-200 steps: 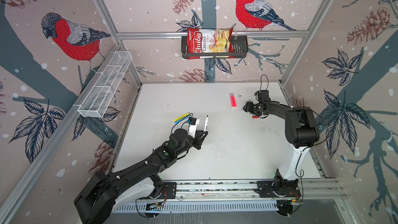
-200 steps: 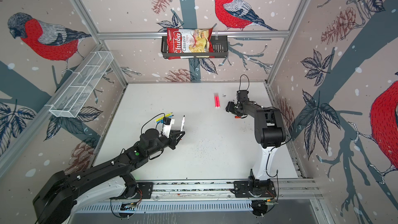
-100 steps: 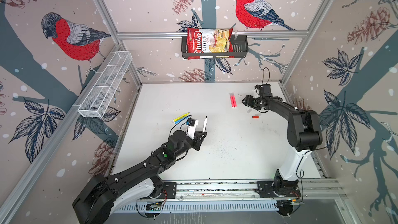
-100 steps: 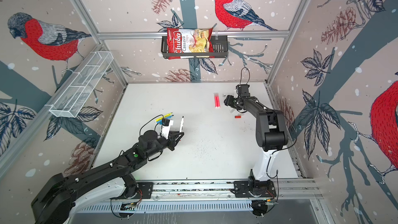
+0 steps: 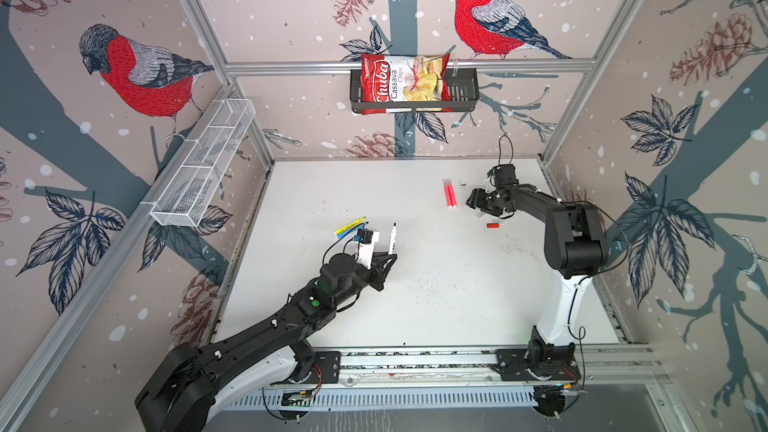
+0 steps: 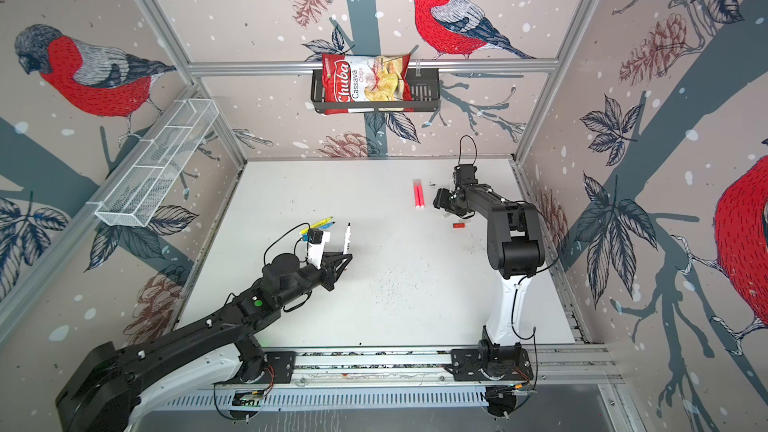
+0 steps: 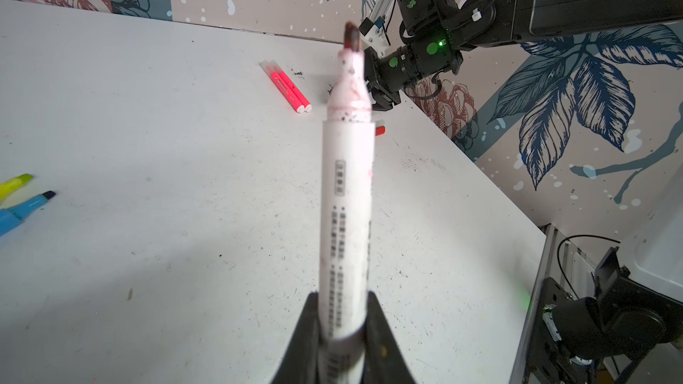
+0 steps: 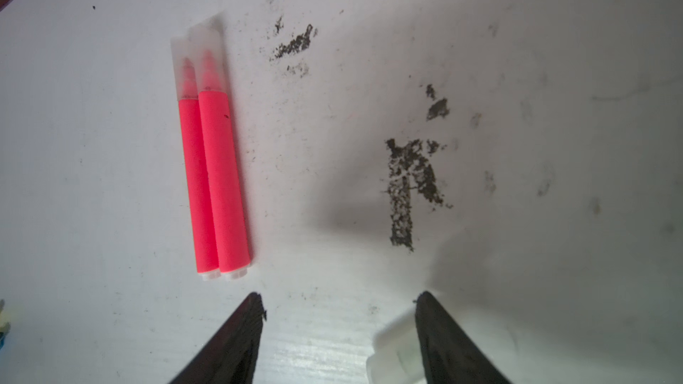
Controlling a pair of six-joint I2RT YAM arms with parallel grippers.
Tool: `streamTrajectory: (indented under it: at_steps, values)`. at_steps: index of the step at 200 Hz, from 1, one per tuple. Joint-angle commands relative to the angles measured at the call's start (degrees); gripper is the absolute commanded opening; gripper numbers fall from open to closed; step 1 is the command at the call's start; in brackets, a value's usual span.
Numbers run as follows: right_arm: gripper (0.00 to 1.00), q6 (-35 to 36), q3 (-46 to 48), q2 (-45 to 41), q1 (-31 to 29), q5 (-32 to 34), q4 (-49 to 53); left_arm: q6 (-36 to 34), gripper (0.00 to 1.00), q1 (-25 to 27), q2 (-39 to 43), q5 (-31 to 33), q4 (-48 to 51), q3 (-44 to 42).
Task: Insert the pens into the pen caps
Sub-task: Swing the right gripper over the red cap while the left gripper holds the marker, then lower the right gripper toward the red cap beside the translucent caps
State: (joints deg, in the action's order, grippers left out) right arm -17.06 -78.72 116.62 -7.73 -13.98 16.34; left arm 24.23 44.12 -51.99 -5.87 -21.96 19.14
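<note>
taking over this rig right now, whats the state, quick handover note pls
Left gripper: shut on the white pen, whose bare tip points away from the jaws.
Right gripper: jaws open, empty, low over the table beside the two pink pens. A clear cap lies by one finger, not gripped.
Done: both pink pens wear clear caps.
Left: white pen, yellow pen and blue pen are uncapped. The red cap lies loose near the right arm. Another clear cap lies loose beside it.
</note>
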Motion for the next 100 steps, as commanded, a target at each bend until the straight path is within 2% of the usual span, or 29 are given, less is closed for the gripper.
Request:
streamTrajectory:
  at_steps: [1,57,100]
  values:
    - [0.67,0.76,1.18,-0.63,-0.01,1.57,0.41,0.35,0.07,-0.07,-0.18,0.32,-1.75,0.02]
    - [0.67,-0.11,8.16,-5.62,-1.12,2.09,-2.4,0.15,0.07,-0.01,-0.21,0.68,-1.57,0.18]
    - [0.67,-0.21,9.32,-6.64,-1.63,2.55,-2.65,-0.03,0.07,-0.01,-0.31,0.94,-1.46,0.44]
